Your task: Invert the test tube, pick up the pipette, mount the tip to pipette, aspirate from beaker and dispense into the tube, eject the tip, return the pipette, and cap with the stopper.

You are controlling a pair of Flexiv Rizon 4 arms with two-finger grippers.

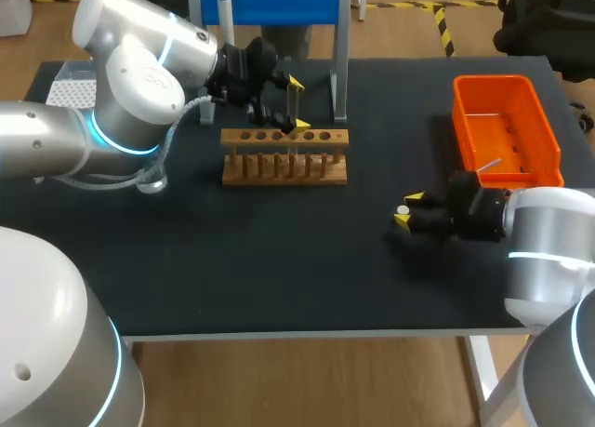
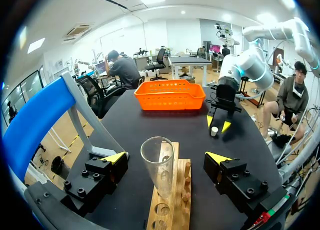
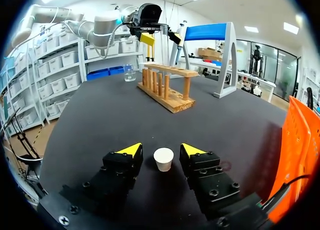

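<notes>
A clear test tube (image 2: 159, 165) stands mouth-up in the wooden rack (image 2: 170, 200). My left gripper (image 2: 167, 158) is open, one finger on each side of the tube, and neither touches it. In the head view this gripper (image 1: 297, 103) hovers over the rack (image 1: 284, 157). A small white stopper (image 3: 163, 159) sits on the black table between the fingers of my right gripper (image 3: 161, 150); a gap shows on both sides, so the gripper is open. From above, the right gripper (image 1: 407, 209) is at the table's right middle. The pipette (image 3: 179, 35) hangs on the blue stand (image 1: 279, 4).
An orange bin (image 1: 507, 120) stands at the back right with a thin pale item inside. A small glass beaker (image 3: 129, 72) stands on the table beyond the rack's end. A white perforated box (image 1: 70, 92) sits at the back left.
</notes>
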